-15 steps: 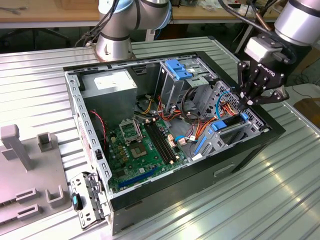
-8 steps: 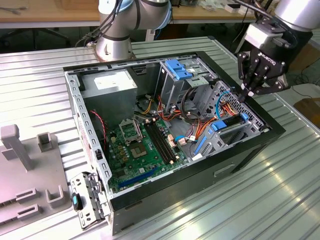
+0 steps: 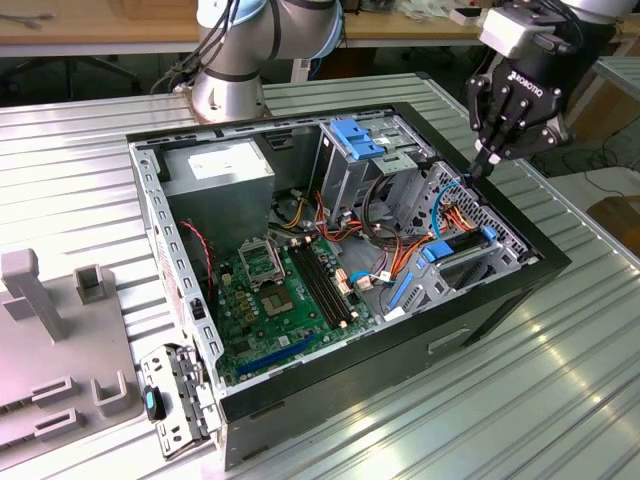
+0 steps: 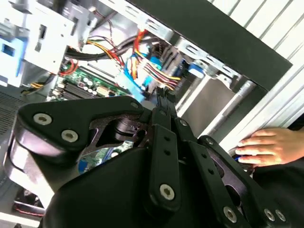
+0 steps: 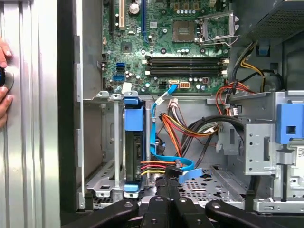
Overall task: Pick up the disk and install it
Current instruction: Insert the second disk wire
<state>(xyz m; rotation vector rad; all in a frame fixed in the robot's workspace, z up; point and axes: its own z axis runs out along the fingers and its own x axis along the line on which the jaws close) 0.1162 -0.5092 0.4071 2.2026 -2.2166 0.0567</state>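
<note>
On the ribbed metal table lies an open black computer case, and inside it sit a green motherboard, a grey power-supply box with a white label, a metal drive cage topped by a blue plastic bracket, and bundles of red, orange and yellow wires. One disk shows in the first wrist view: it stands on edge in a metal bay at the case's side wall, its blue carrier frame visible at both ends, with coloured power wires and a flat blue data cable running to it. In the exterior view the same blue frame appears low in the bay near the exterior view's right wall of the case. One gripper hangs over that corner of the case, its black fingers pressed together with nothing between them, their tips just above the cables beside the disk; in the first wrist view the fingertips sit near the blue cable, apart from the disk's frame. Beside the case, one person's hand rests on the table in the second wrist view. At the exterior view's left stand a grey fixture and a detached metal bracket.
</note>
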